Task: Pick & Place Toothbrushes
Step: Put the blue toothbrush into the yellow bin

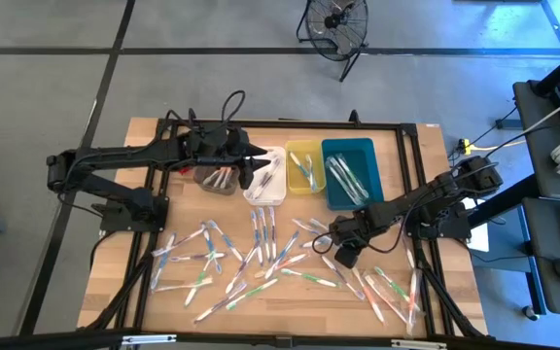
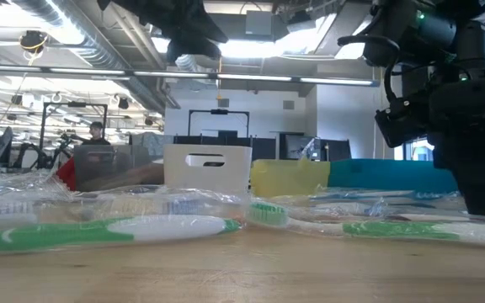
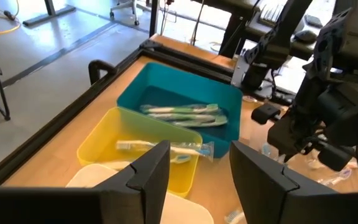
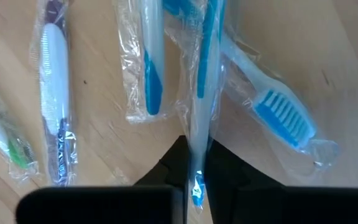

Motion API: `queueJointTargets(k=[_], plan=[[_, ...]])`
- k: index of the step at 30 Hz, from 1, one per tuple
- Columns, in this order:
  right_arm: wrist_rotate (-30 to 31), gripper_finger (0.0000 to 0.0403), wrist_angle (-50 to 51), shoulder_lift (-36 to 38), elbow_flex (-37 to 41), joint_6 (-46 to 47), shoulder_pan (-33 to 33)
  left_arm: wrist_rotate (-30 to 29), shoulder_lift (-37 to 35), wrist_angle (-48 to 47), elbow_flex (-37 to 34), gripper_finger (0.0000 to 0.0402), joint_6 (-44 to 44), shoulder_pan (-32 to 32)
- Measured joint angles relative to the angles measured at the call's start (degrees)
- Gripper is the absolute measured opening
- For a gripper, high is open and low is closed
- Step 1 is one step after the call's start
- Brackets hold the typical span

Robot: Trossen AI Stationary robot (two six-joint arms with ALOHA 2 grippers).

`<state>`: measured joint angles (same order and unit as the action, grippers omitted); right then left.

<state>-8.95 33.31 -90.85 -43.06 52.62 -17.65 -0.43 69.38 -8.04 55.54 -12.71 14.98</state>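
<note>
Pinching a wrapped blue toothbrush (image 4: 199, 93) among the toothbrushes (image 1: 261, 255) strewn across the bench's (image 1: 115, 277) near half, the right gripper (image 4: 193, 163) has its fingers narrowed on it; the left gripper (image 3: 199, 163) hangs partly open over the white bin (image 1: 265, 176).

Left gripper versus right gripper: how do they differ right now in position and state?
The left gripper hovers open and empty above the white bin; the right gripper is down at the table among the loose toothbrushes. The left's fingers stand partly apart, while the right's are pinched on a wrapped blue toothbrush. Both are dark two-finger grippers.
</note>
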Motion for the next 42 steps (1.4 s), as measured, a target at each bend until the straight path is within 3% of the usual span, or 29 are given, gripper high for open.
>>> queueJointTargets(k=[9,18,25,31,42], plan=[[1.04,0.0022,7.01,-0.31,-6.64,-2.10,-0.02,-0.02,0.01,-0.07,-0.93,0.0158,0.00,-1.56],[3.65,0.0022,25.36,-0.20,-18.14,-3.81,-0.05,-0.02,0.01,-0.15,-0.95,0.0155,0.00,-5.94],[9.20,0.0022,36.69,-0.11,-27.72,-5.82,0.48,-0.09,0.01,-1.66,-0.97,0.0155,-0.09,-10.72],[11.50,0.0022,41.29,-0.09,-33.48,-9.78,6.69,-1.67,0.01,0.19,-0.97,0.0155,-0.53,-15.66],[5.29,0.0022,43.26,-0.09,-35.70,-18.44,20.46,-12.03,0.01,0.14,-0.97,0.0155,-0.14,-23.44]])
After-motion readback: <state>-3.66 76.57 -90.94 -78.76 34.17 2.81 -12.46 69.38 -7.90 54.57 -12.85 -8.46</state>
